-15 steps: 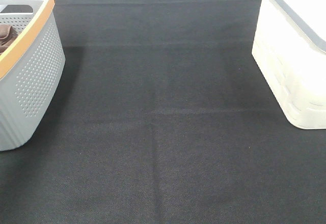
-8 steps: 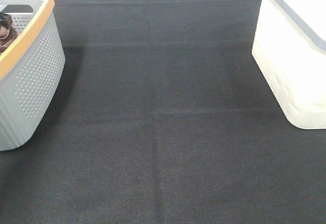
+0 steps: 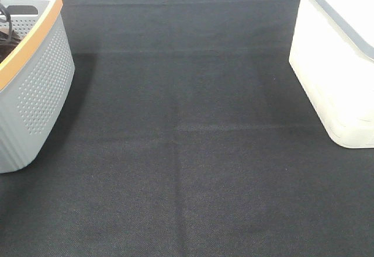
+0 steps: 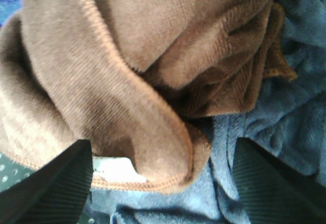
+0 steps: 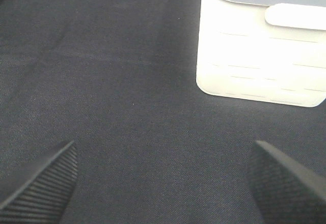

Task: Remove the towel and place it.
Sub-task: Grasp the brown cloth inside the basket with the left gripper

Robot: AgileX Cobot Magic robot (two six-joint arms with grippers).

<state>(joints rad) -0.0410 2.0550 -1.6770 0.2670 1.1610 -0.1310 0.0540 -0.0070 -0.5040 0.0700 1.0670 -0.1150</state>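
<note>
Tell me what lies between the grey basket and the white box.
Nothing: the high view shows only bare black cloth between the grey basket and the white box.

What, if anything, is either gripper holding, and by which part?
Nothing is held. The left gripper is open over the towel, not closed on it; the right gripper is open over the table.

Bunched towel [image 4: 76, 71] partly hides the blue cloth [image 4: 298, 107].
</note>
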